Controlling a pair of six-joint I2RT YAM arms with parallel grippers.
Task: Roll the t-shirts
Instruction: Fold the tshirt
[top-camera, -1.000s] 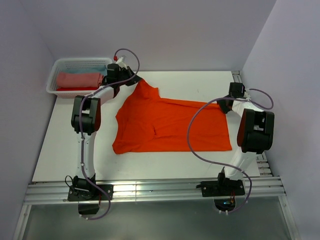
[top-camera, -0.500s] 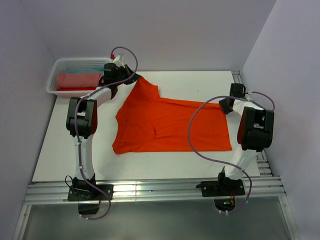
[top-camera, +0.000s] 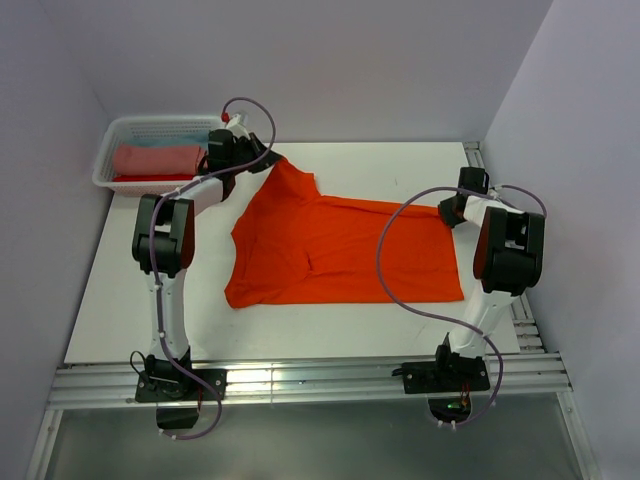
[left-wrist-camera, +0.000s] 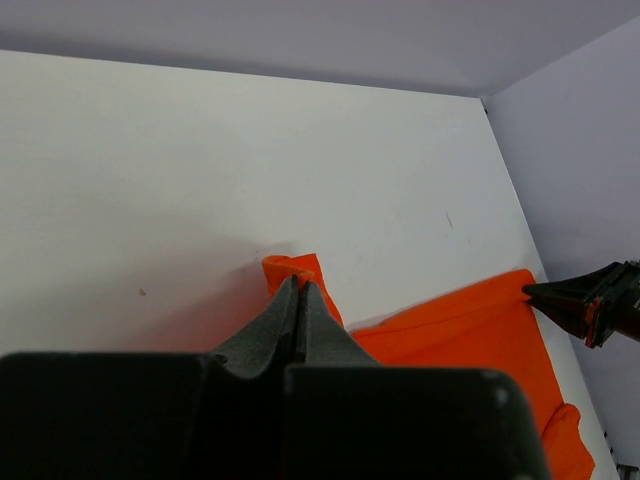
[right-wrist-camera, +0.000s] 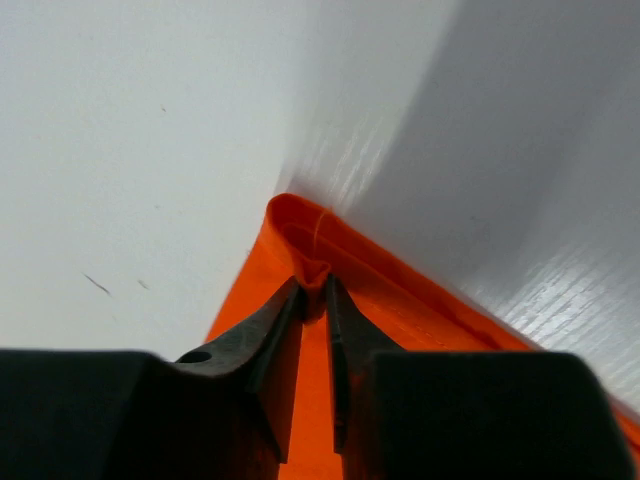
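Observation:
An orange t-shirt lies spread on the white table. My left gripper is shut on its far left corner, a small orange fold just past the fingertips. My right gripper is closing on the far right corner, with cloth bunched between the fingers. In the left wrist view the right gripper shows at the shirt's other corner. A salmon-pink t-shirt, a pale blue one and a red one lie in the basket.
A white lattice basket stands at the far left corner, close to my left arm. Walls close in behind and on the right. The table's near edge meets a metal rail.
My left gripper has shifted slightly left and back with the corner in it. My right gripper has edged a little inward. The shirt has hardly moved.

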